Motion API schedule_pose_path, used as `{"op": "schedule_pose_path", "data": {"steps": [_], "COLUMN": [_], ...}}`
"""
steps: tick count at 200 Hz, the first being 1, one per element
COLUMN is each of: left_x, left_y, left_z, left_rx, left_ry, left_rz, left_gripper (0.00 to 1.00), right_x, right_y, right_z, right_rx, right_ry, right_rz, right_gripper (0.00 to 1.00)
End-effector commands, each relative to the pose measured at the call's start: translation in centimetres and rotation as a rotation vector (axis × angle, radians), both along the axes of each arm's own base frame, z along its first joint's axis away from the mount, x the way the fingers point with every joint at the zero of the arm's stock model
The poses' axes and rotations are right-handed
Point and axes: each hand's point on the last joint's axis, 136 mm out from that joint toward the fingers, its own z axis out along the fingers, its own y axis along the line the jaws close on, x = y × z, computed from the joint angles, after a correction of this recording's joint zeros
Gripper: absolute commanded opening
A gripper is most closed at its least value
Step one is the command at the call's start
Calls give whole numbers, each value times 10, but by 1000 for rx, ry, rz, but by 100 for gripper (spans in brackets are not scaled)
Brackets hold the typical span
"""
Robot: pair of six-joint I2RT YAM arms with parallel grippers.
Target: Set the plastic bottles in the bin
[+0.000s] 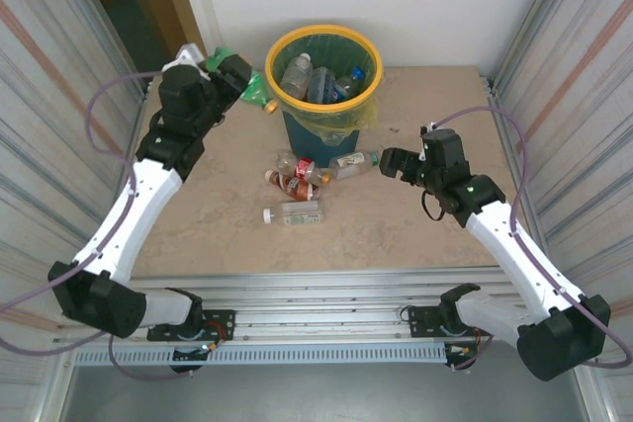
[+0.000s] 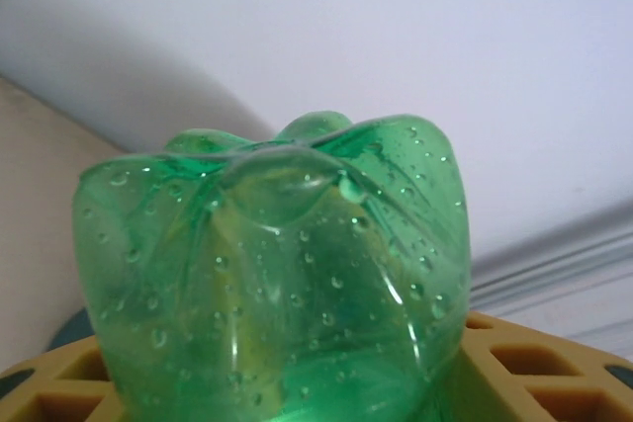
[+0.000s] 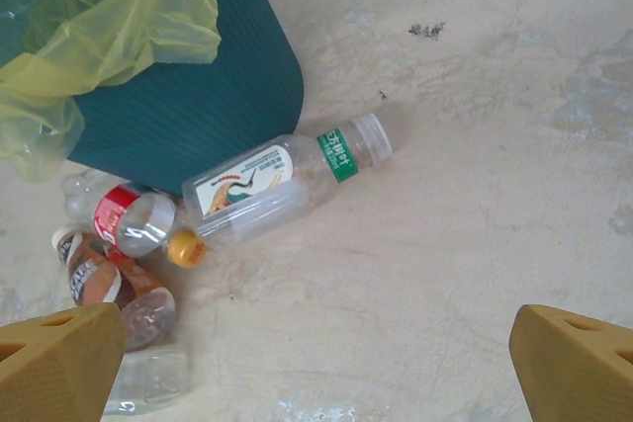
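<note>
Green bottle [image 2: 277, 274], beaded with droplets, sits pinched in the left pincer [image 1: 235, 74] just left of the bin [image 1: 323, 31], not over its mouth. Let go now, it would likely strike the yellow rim or drop to the desk [image 1: 396, 234]. Right pincer [image 1: 391, 163] hangs spread near a clear bottle [image 3: 282, 185] lying beside the bin.

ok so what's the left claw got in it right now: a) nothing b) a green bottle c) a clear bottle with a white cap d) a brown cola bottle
b, the left claw is shut on a green bottle, whose dimpled green base sits right in front of the left wrist camera.
</note>
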Motion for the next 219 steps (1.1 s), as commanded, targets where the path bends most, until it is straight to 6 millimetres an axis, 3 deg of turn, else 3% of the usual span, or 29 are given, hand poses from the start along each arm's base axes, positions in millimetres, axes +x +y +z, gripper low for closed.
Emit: {"op": "schedule_pose_path", "data": {"steps": [1,40,78,164,211,219], "left_x": [15,46,76,117,127,126], "left_y": [-22,-65,-92,-138,-161,-162], "left_z": [24,28,16,-11,-15,-8], "left_rx": [-40,-52,-59,30,93,85], "left_ry": [-56,-64,-45,-44,-68,-79], "left_rz": [-33,-65,-63,-18,4,4], "left_gripper": [46,47,48,50,58,60], "right_x": [-4,-9,-12,-13,-13,-13], "right_y": [-5,-6,-3,3,2,3], "right_z": [3,0,-4,-8,-10,-10], "right_rx": [12,-3,-8,-17,-21,-20], "right_ry": [-13,-8,-3,4,8,8], "right_rz": [-39,-50,-51,-45,-47,-47], "right_gripper": [98,98,98,98,98,98]}}
